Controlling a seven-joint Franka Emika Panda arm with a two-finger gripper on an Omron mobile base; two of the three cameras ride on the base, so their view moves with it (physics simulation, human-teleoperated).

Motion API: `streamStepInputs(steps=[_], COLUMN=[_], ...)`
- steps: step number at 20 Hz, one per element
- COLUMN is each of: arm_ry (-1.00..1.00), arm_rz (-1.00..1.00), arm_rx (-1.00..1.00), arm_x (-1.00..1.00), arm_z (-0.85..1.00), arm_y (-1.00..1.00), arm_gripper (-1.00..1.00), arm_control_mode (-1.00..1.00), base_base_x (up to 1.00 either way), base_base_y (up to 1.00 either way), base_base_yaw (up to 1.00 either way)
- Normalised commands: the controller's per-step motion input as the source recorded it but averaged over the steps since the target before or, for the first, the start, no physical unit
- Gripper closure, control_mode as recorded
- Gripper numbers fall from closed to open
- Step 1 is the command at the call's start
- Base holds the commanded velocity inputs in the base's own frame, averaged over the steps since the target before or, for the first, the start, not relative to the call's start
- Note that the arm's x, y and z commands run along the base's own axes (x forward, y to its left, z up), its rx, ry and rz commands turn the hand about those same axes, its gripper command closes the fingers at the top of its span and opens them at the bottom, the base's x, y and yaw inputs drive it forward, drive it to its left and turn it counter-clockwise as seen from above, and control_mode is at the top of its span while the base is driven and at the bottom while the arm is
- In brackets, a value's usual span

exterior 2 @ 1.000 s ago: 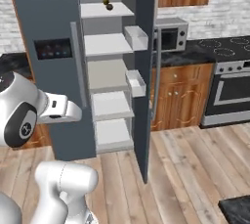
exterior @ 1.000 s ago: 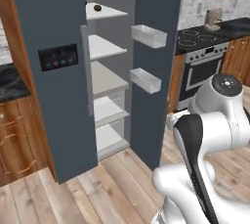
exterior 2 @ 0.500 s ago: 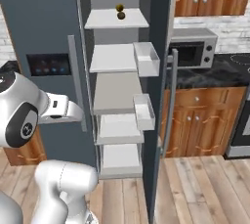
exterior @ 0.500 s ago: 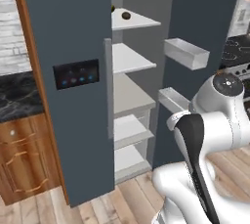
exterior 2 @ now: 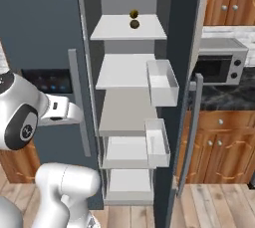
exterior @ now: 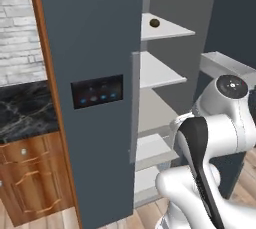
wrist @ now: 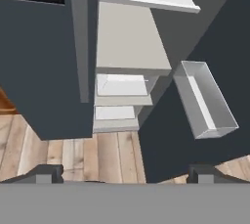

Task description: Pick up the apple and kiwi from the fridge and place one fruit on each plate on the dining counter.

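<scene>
The fridge (exterior: 90, 48) stands close ahead, its left door with the black lit panel shut and its right side open on pale shelves. The kiwi (exterior: 154, 22), a small olive-brown fruit, lies on the top shelf (exterior 2: 127, 29), seen there from the right as well (exterior 2: 134, 23). My gripper (wrist: 124, 178) is open and holds nothing; it points down at the fridge (wrist: 39, 61), toward the lower shelves and the wooden floor, far below the kiwi. The apple lies just behind the kiwi; the plates and the dining counter are out of view.
The open fridge door (exterior 2: 182, 33) carries two clear bins (exterior 2: 162, 82) that jut toward the shelves, one seen close by the hand (wrist: 202, 100). A microwave (exterior 2: 219, 67) sits on the wall counter to the right. A dark-topped wooden cabinet (exterior: 25, 118) flanks the left.
Both base views have shifted and the fridge has grown larger: the base has driven closer and more squarely to it. The gripper stays open.
</scene>
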Motion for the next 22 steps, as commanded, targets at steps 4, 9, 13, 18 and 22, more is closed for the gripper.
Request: streamStepInputs(steps=[4,9,13,18,22], arm_ry=[0.00,0.00,0.00,0.00,0.00], arm_rz=[0.00,0.00,0.00,0.00,0.00], arm_rx=[0.00,0.00,0.00,0.00,0.00], arm_x=[0.00,0.00,0.00,0.00,0.00], arm_z=[0.00,0.00,0.00,0.00,0.00], arm_y=[0.00,0.00,0.00,0.00,0.00], arm_gripper=[-1.00,-1.00,-1.00,-1.00,-1.00], arm_control_mode=[1.00,1.00,1.00,1.00,1.00], base_base_x=[0.75,0.46,0.44,0.55,0.58], base_base_y=[-0.24,-0.39,-0.29,-0.15,0.00], base_base_yaw=[0.01,0.09,0.06,0.00,-0.06])
